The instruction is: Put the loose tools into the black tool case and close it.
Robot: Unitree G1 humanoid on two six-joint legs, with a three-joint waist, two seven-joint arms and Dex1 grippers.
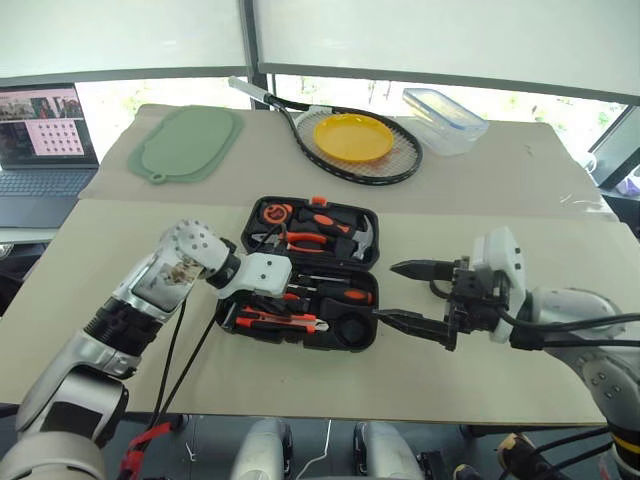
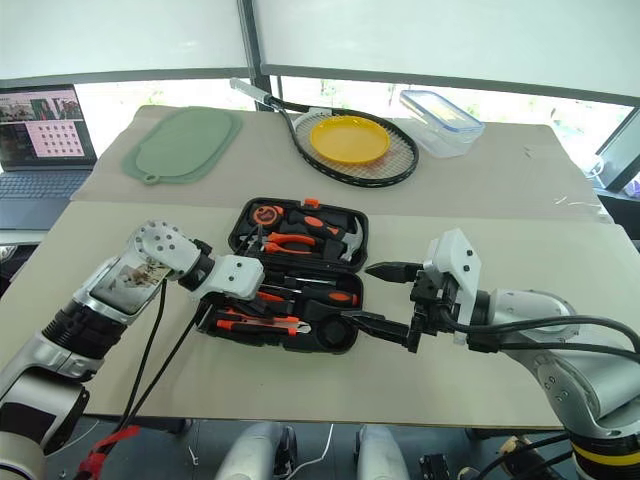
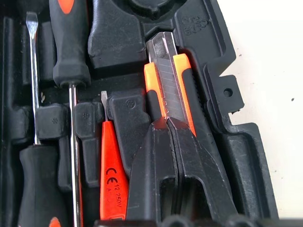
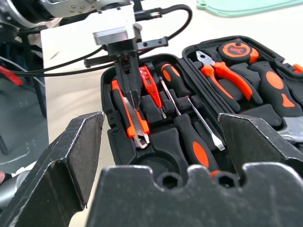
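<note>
One desk, beige-topped, carries every item listed here.
Tennis racket: black frame, at the far side of the desk; a yellow plate rests on its strings.
Green mat: flat, far left of the desk.
Black tool case: open at the desk's middle, both halves lying flat. The far half holds orange-handled pliers, a round tape measure and a hammer. The near half holds the tools listed below.
Clear lidded box: far right of the desk, beside the racket head.
Right gripper: fingers spread wide, empty, level beside the right edge of the case, near its front right corner.
Left gripper: fingers pressed together, tips down on the orange-and-black utility knife in the case's near half; whether they pinch it cannot be told.
Two screwdrivers with black-and-orange handles: lying side by side in their slots, in the row behind the knife.
Slim orange tester screwdriver: in its slot between the knife and the long screwdrivers.
</note>
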